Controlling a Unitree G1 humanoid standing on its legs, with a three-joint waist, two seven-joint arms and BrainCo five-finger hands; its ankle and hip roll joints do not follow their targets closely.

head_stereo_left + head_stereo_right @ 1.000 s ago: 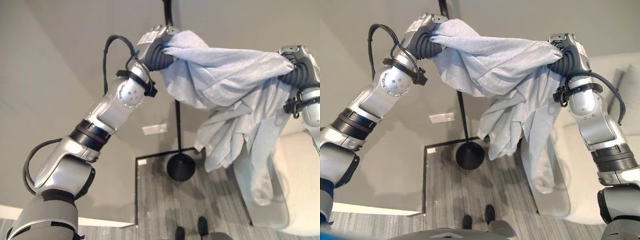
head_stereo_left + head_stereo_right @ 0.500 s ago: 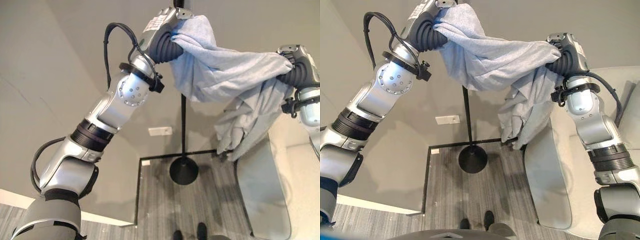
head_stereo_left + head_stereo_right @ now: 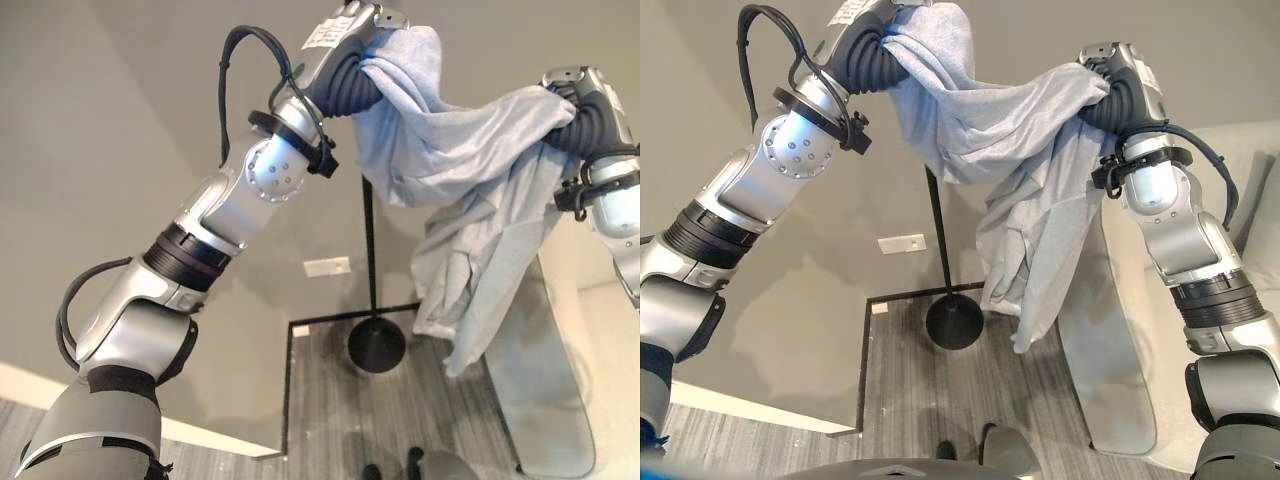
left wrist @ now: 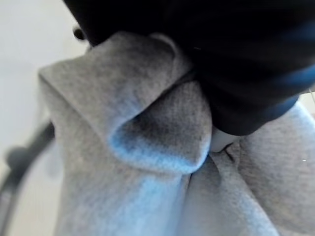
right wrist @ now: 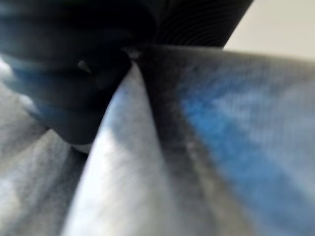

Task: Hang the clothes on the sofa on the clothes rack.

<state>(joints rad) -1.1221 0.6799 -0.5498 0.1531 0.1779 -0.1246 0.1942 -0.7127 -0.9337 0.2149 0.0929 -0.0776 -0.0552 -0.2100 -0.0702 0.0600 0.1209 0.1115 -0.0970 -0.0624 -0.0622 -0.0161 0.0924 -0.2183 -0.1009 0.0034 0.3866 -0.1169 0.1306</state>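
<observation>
The left hand point(image 3: 868, 48) and right hand point(image 3: 1118, 85) have raised the grey garment point(image 3: 1010, 150) higher.

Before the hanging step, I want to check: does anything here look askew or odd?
Slightly: the grey garment is bunched, not spread, between the left hand and right hand, sagging beside the rack pole. Nothing looks damaged.

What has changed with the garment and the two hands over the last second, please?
Both hands, left hand and right hand, have carried the grey garment higher up the clothes rack pole. Its hanging end lifted and bunched. Both keep hold of it; the rack stayed put.
</observation>
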